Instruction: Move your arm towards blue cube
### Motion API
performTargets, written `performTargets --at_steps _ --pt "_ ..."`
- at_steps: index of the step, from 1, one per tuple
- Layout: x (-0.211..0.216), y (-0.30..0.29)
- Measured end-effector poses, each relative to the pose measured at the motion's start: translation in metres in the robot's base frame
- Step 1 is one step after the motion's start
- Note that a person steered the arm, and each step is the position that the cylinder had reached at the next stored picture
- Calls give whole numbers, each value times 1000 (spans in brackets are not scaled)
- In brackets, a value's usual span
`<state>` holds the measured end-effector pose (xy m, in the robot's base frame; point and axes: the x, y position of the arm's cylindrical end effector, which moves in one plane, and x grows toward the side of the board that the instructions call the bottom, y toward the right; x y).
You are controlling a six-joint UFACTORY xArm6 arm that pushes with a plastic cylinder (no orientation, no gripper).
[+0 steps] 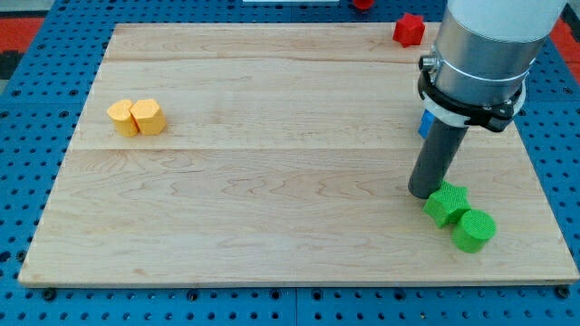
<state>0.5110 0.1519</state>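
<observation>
The blue cube [423,123] is mostly hidden behind the rod at the view's right; only a thin blue edge shows. My tip [422,192] rests on the wooden board below the cube in the view, a short way from it. The tip stands just left of a green star-shaped block [446,203], touching or nearly touching it.
A green cylinder [473,230] sits against the green star at the lower right. A red block [409,30] lies at the board's top right edge. Two yellow blocks [136,118] sit together at the left. The board [254,181] lies on a blue pegboard.
</observation>
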Motion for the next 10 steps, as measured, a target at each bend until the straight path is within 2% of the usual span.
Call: performTargets --at_steps 2,10 --pt "-18 2" --pt "-35 14"
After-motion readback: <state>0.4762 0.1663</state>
